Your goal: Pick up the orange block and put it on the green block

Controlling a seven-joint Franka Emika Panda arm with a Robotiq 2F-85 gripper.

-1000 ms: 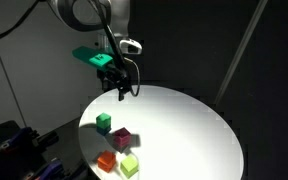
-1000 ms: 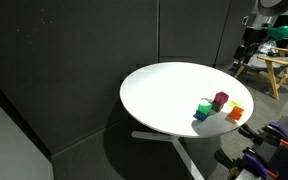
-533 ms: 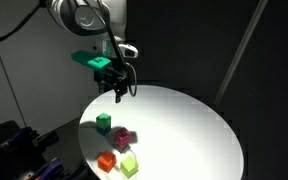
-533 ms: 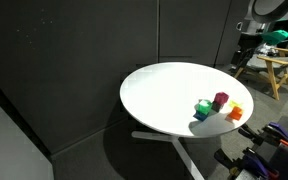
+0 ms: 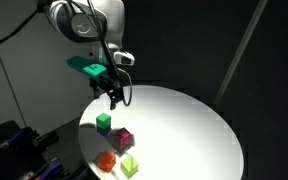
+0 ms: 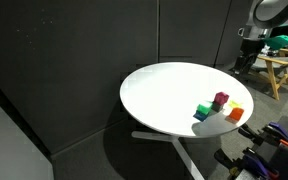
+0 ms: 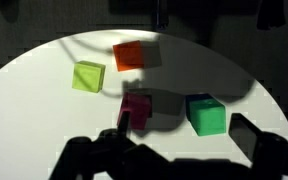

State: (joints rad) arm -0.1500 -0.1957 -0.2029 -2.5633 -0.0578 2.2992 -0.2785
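Several small cubes sit near one edge of the round white table (image 5: 184,120). The orange block (image 5: 107,160) lies next to a lime cube (image 5: 130,166). The green block (image 5: 103,122) is beside a magenta cube (image 5: 124,138). In the wrist view the orange block (image 7: 129,56) is farthest, with the lime cube (image 7: 88,76) left of it. The magenta cube (image 7: 137,110) and the green block (image 7: 206,114) are nearest. My gripper (image 5: 114,95) is open and empty. It hangs above the table, short of the green block. Its dark fingers (image 7: 184,140) frame the green block.
Dark panels stand behind the table (image 6: 164,90). The cubes also show in an exterior view: orange (image 6: 236,113), green (image 6: 202,110), magenta (image 6: 221,100). A wooden chair (image 6: 274,65) is behind the arm. Dark equipment sits below the table edge (image 5: 9,145).
My gripper has moved down and sideways towards the group of cubes. The cubes have not moved.
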